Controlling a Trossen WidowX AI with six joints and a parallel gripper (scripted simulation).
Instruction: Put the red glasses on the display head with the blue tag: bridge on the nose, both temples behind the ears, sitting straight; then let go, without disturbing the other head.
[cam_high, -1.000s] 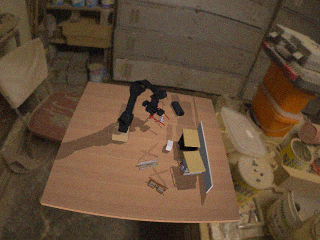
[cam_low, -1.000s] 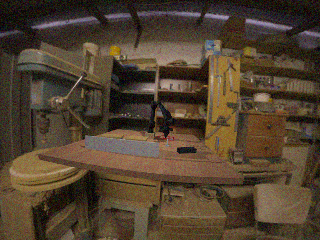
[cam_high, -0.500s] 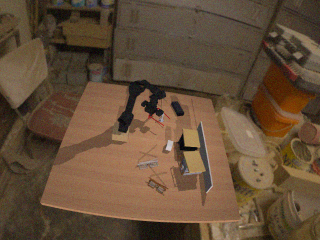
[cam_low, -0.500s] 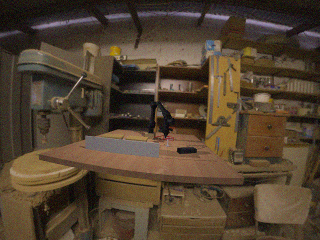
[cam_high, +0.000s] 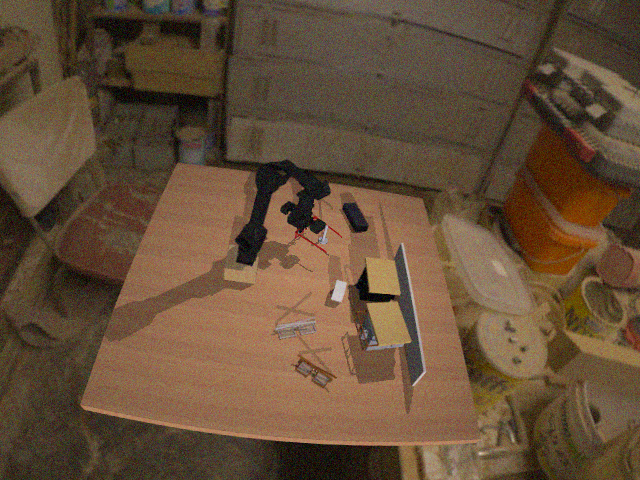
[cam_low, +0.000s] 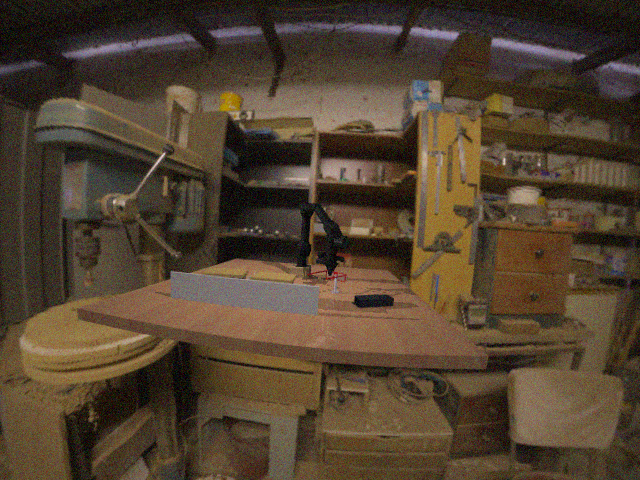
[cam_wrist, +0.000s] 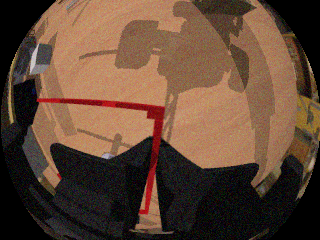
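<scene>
The red glasses (cam_high: 315, 244) (cam_wrist: 110, 104) are held in the air, front between the fingers, both temples unfolded and pointing toward the tall panel's side in the top view. My gripper (cam_high: 306, 227) (cam_low: 330, 271) (cam_wrist: 154, 141) is shut on them, near the thin white stand. Two display heads with flat tan tops stand before the panel: one with a black body (cam_high: 382, 276) (cam_wrist: 25, 102), one with a greyish body (cam_high: 387, 324). Thin frame-like lines show at the greyish head's front. I cannot make out a blue tag on either head.
A white stand (cam_high: 324, 236) (cam_low: 335, 285) is close beside the held glasses. A dark case (cam_high: 355, 217) (cam_low: 373, 300) lies behind it. A white block (cam_high: 338, 291) (cam_wrist: 41, 59) is before the heads; a grey panel (cam_high: 410, 320) (cam_low: 242, 292) stands behind. Clear glasses (cam_high: 295, 328) and brown glasses (cam_high: 313, 372) lie on the table.
</scene>
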